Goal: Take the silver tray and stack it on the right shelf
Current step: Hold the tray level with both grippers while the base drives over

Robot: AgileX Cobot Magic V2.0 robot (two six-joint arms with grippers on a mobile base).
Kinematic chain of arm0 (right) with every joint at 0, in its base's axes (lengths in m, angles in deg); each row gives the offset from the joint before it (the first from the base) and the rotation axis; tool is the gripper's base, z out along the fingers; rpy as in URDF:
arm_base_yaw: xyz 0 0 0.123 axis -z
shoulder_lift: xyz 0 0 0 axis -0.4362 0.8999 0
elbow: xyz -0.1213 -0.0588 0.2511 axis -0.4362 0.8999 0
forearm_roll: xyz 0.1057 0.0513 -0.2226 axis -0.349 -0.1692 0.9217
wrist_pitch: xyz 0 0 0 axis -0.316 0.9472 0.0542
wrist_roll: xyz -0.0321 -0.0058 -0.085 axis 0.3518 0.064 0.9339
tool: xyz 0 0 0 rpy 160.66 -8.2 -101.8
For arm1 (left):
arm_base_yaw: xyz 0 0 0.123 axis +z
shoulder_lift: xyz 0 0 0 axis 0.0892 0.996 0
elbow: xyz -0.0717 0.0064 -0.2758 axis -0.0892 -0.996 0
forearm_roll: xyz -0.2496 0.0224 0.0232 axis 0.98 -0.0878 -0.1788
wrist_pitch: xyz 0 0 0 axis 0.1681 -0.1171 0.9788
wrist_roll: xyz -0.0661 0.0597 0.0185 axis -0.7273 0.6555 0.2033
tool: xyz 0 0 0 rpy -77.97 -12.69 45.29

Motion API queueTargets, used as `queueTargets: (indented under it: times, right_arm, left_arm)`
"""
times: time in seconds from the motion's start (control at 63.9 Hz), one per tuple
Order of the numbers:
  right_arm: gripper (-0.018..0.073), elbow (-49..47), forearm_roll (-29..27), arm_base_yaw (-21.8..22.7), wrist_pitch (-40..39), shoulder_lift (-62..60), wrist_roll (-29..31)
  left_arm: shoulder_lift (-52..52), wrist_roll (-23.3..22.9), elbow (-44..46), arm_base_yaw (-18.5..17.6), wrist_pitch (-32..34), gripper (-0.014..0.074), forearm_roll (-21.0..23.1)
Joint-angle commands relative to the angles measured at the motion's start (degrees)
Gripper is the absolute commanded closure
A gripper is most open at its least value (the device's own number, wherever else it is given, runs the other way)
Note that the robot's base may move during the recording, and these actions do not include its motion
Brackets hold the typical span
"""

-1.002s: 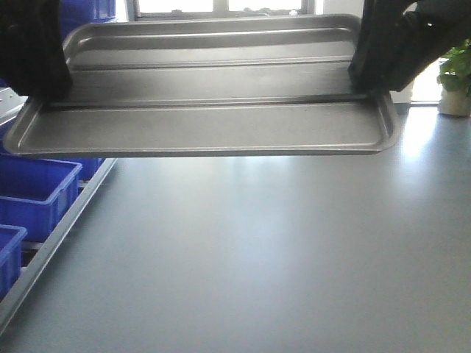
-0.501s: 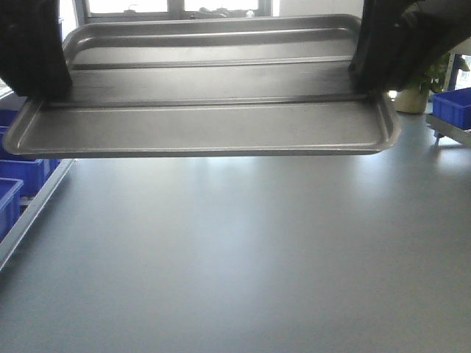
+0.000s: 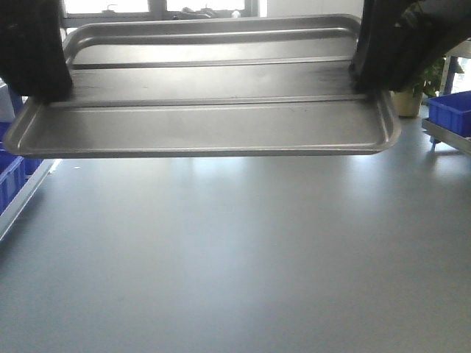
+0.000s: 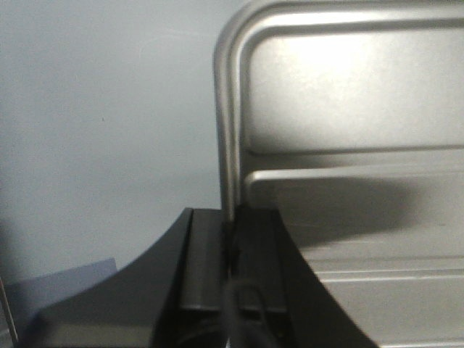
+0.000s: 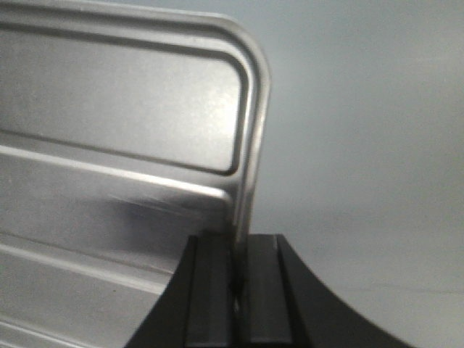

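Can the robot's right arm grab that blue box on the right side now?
Probably not. The right end effector is shut on the silver tray rim, sharing it with the left end effector, and the blue box sits off to the side, apart.

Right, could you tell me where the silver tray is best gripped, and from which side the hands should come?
Grip the raised rim partway along each short end, one hand coming in from either end. The silver tray is long, flat and shallow, so only its thin rim fits between fingers. The left hand and right hand pinch it there, holding it level above the floor.
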Motion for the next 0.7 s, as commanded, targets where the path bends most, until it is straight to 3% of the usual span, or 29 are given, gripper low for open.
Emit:
queueTargets:
  times: [0.0, 0.689]
  right_arm:
    - [0.0501, -2.26, 4.03, 0.24, -2.1, -1.64, 1.17]
    - [0.0501, -2.26, 4.03, 0.24, -2.16, -1.64, 1.17]
  left_arm:
    - [-1.53, 1.43, 1.6, -0.52, -1.46, 0.0689, -2.99]
    - [-1.53, 1.43, 1.6, -0.52, -1.46, 0.0689, -2.63]
